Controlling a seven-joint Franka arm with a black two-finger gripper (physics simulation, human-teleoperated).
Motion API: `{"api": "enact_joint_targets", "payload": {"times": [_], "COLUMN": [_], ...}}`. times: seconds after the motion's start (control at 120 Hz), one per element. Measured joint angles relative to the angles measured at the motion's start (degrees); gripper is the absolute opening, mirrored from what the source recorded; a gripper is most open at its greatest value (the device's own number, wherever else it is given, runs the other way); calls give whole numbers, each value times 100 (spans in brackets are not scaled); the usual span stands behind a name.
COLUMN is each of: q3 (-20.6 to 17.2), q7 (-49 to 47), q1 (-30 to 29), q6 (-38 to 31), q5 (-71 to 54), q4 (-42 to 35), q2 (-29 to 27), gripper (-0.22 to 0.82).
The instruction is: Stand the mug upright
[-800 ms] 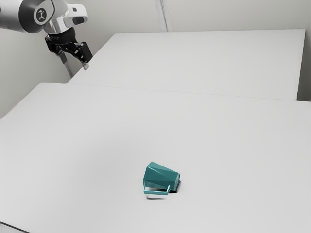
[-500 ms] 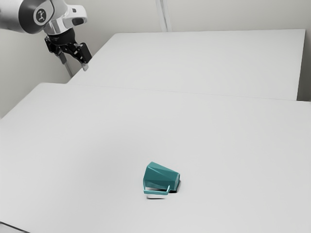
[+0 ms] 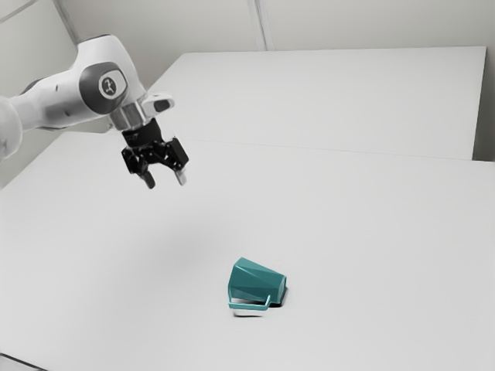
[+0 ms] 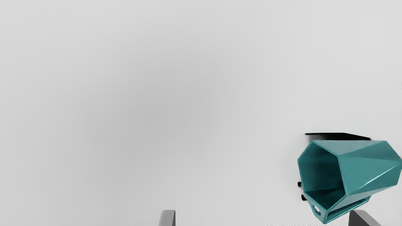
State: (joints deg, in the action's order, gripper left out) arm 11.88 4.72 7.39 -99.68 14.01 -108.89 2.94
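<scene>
One teal faceted mug (image 3: 257, 282), lying on its side, handle (image 3: 249, 307) on the near side, upon a pale surface (image 3: 371, 232). Farther back: black jaws, wide open, empty, raised well apart from the mug; white arm (image 3: 66, 100), carrying them. Rearmost: pale wall (image 3: 371, 23).

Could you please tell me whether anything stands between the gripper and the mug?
Nothing visible does. The open gripper hangs above the table, off toward the exterior view's upper left from the mug, which lies on its side.
</scene>
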Motion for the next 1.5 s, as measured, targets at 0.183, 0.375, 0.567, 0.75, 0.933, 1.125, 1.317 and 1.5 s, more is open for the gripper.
{"api": "enact_joint_targets", "payload": {"times": [0.183,0.375,0.567,0.75,0.933,1.125,1.317,1.5], "q3": [7,-31,-280,-494,-759,-939,-1047,-1056], "q7": [-77,-134,-177,-208,-237,-260,-277,-305], "q1": [-200,-155,-107,-94,-83,-91,-87,-86], "q6": [-37,-122,-279,-436,-575,-683,-785,-956], "q5": [976,1725,2399,2857,3465,4045,4311,4307], "q4": [-737,-1131,-1313,-1414,-1539,-1637,-1627,-1577], "q2": [196,340,533,706,879,1040,1137,1137], "gripper": [60,60,60,60,60,60,55,9]}}
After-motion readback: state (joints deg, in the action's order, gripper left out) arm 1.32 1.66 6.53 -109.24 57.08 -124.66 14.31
